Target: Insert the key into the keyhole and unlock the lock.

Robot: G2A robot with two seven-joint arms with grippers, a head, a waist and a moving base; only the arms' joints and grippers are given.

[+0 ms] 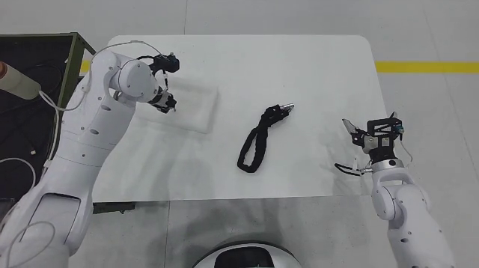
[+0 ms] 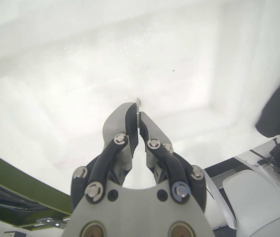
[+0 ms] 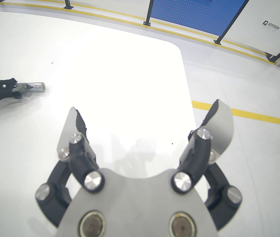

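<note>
While the left gripper (image 2: 138, 115) hangs over the white foam tray (image 2: 75, 50) at the far left of the bench (image 1: 322, 66), its fingers are pinching a thin, flat metal key (image 2: 137, 103). You see the key edge-on, with just a sliver showing past the tips. The lock (image 1: 258, 139) lies mid-bench, well apart from both grippers. The right gripper (image 3: 145, 107) sits at the bench's right edge with its fingers spread wide and nothing between them.

The step in hand looks like carrying the key across to the lock. Hold the pinch firm, since so little blade is exposed that any slip would likely cost you the alignment. You will probably want the right gripper to steady the metal barrel (image 3: 38, 86) first, because it is round and polished and would likely roll or skid. Then bring the blade in along the barrel's axis. The keyhole itself is too small to make out.

The lock's body is a black, woven, rope-like loop, soft and floppy. The foam tray is grainy and stepped, and the bench is smooth and white.
</note>
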